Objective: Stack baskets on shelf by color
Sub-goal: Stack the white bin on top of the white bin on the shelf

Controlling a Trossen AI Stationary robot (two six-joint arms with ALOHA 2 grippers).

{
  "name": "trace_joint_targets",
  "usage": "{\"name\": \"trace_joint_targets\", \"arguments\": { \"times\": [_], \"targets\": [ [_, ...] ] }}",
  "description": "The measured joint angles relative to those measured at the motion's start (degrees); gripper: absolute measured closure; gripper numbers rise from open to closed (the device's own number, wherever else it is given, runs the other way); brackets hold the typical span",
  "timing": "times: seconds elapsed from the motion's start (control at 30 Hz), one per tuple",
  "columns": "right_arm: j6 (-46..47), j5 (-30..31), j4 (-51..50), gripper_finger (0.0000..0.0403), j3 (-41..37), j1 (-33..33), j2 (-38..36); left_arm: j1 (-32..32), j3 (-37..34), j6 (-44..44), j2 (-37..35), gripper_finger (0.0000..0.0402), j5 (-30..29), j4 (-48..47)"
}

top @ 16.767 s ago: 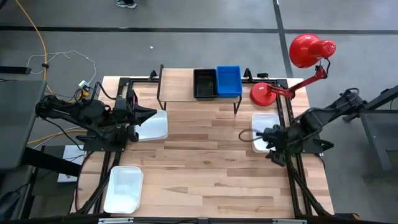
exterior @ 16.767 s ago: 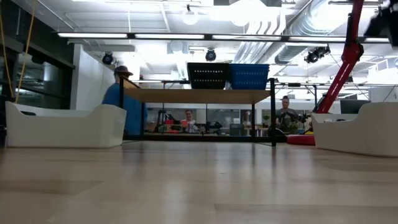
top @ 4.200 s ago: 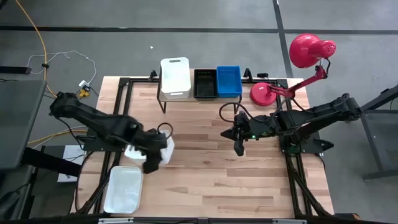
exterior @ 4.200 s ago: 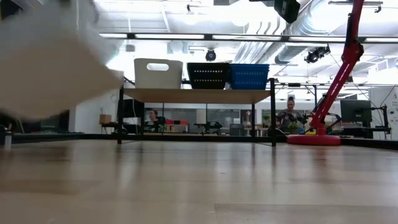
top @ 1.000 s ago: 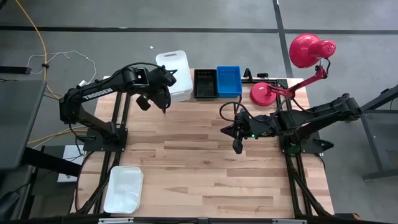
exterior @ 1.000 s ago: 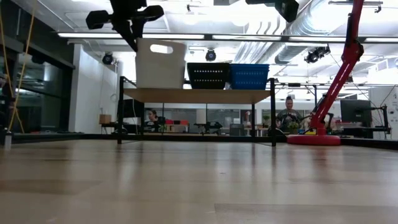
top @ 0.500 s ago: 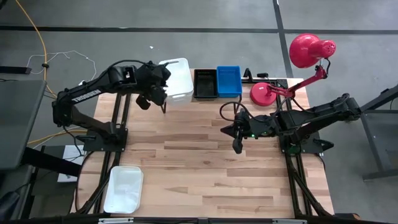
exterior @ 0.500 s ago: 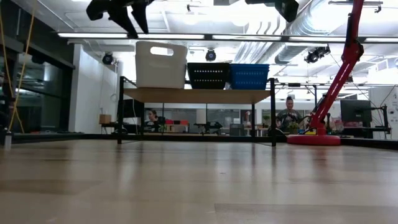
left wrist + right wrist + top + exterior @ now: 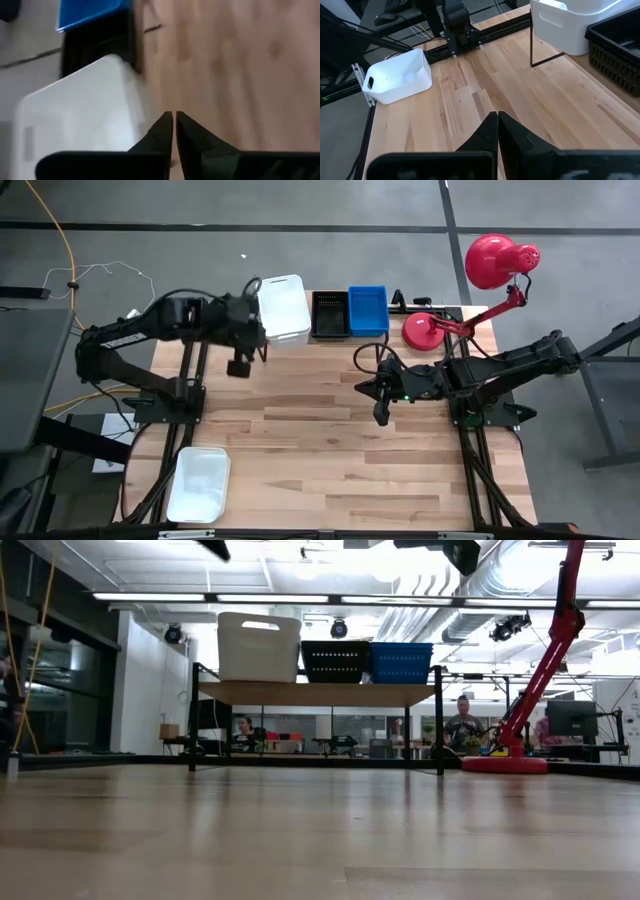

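Note:
On the shelf [image 9: 320, 693] at the table's far edge stand a white basket [image 9: 282, 308] on the left, a black one [image 9: 330, 315] in the middle and a blue one [image 9: 368, 310] on the right. The same row shows in the low view: white basket [image 9: 258, 647], black [image 9: 335, 661], blue [image 9: 402, 662]. My left gripper [image 9: 260, 352] is shut and hangs just to the near left of the white basket [image 9: 85, 110], apart from it. My right gripper [image 9: 380, 415] is shut over the table's middle right. Another white basket [image 9: 198, 483] rests on the table at the near left.
A red desk lamp [image 9: 490, 265] stands at the far right corner beside the shelf. The black frame rails run along both table sides. Bare wood lies between the two arms and in front of the shelf.
My left gripper has let go of the white basket, which has sunk from a raised, tilted pose to stand level on the shelf's left end. The gripper has then drawn back toward the table's left and near side and risen.

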Motion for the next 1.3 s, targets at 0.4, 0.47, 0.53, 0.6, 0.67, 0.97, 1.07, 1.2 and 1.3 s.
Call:
{"name": "trace_joint_targets", "arguments": {
  "times": [0.4, 0.47, 0.53, 0.6, 0.67, 0.97, 1.07, 1.2, 1.3],
  "targets": [
    [-0.12, -0.1, -0.23, 0.0403, 0.0, 0.0, 0.0, -25.58, -26.26, -43.46, -7.06, 0.0401, -22.36, 33.48],
    [-0.17, -0.11, -0.48, 0.0403, 0.0, 0.0, 0.0, -28.46, -33.92, -51.33, -8.25, 0.0401, -29.56, 43.36],
    [-0.18, -0.13, -0.43, 0.0403, 0.0, 0.0, -0.01, -30.39, -40.34, -58.72, -8.84, 0.0401, -36.88, 51.32],
    [-0.19, -0.22, -0.44, 0.0403, 0.0, 0.0, 0.01, -31.16, -44.8, -64.21, -8.13, 0.0401, -42.6, 58.72],
    [-0.2, -0.3, -0.46, 0.0403, 0.0, 0.0, -0.01, -30.66, -47.37, -67.88, -6.65, 0.0401, -48.34, 62.01],
    [1.29, -0.31, -0.42, 0.0403, 0.0, 0.0, -0.01, -22.38, -48.22, -83.26, 0.43, 0.0401, -54.16, 62.49],
    [1.31, -0.31, -0.42, 0.0403, 0.0, 0.0, -0.01, -20.27, -48.24, -86.66, 1.67, 0.0401, -54.18, 63.69],
    [1.46, -0.31, -0.39, 0.0403, 0.0, 0.0, -0.01, -18.43, -48.22, -87.5, 2.39, 0.0401, -54.27, 65.92],
    [1.44, -0.31, -0.08, 0.0403, 0.0, 0.0, 0.0, -17.28, -48.22, -87.5, 2.49, 0.0401, -54.26, 66.47]
  ]
}}
